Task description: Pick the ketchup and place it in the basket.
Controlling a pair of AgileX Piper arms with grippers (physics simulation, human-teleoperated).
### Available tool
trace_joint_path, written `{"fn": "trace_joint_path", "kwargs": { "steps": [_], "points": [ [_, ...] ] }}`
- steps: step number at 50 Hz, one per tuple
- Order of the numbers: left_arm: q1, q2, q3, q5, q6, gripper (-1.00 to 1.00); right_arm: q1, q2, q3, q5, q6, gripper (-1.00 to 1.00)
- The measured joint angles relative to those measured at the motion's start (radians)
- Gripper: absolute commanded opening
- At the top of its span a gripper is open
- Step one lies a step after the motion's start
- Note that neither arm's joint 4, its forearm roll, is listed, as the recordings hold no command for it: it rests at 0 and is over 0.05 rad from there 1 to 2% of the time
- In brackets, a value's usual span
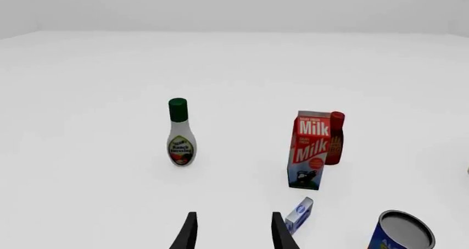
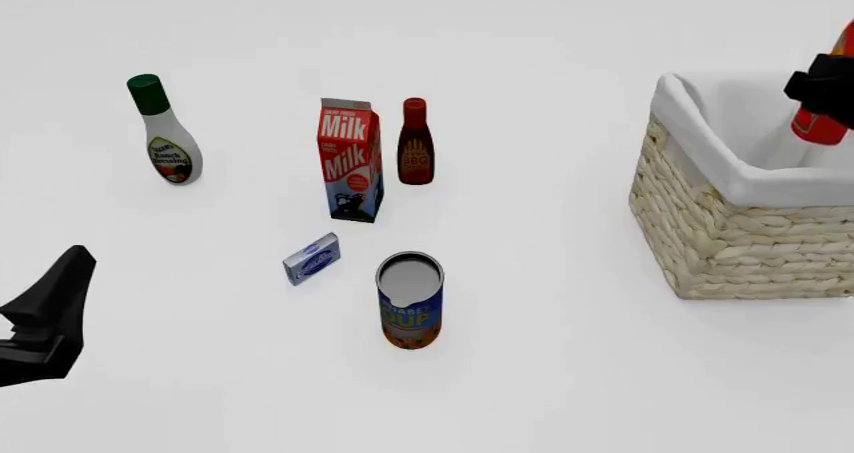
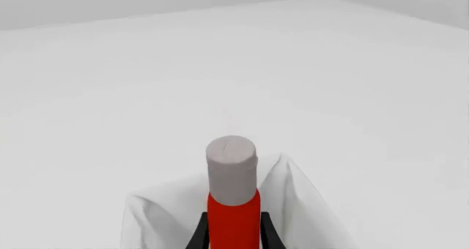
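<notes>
We take the basket as our landmark. Our right gripper has the ketchup clamped between its two dark fingers, which press on either side of the red body below the grey cap. In the front view the bottle hangs over the basket's far right part, its lower end inside the white lining, so we judge we carry it there to drop it straight into the opening rather than clip the rim. It looks raised off the basket floor, though we cannot tell how much clearance remains.

Our left gripper has its fingers spread apart with nothing between them, parked well left of the basket, which keeps that arm out of the way. The milk carton, the dark red bottle, the green-capped bottle, the can and the small blue box all stand left of the basket, apart from it.
</notes>
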Motion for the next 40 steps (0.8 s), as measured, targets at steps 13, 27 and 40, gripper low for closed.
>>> {"fn": "trace_joint_path", "kwargs": {
  "steps": [13,27,40],
  "points": [
    [0.002,0.002,0.000,-0.001,-0.001,1.00,-0.008,0.040,-0.004,-0.010,-0.008,-1.00],
    [0.003,0.008,0.000,-0.008,-0.005,1.00,-0.008,0.084,-0.019,-0.014,-0.018,-1.00],
    [0.005,0.009,0.000,-0.009,-0.009,1.00,-0.011,0.120,-0.031,-0.017,-0.027,-1.00]
  ]
}}
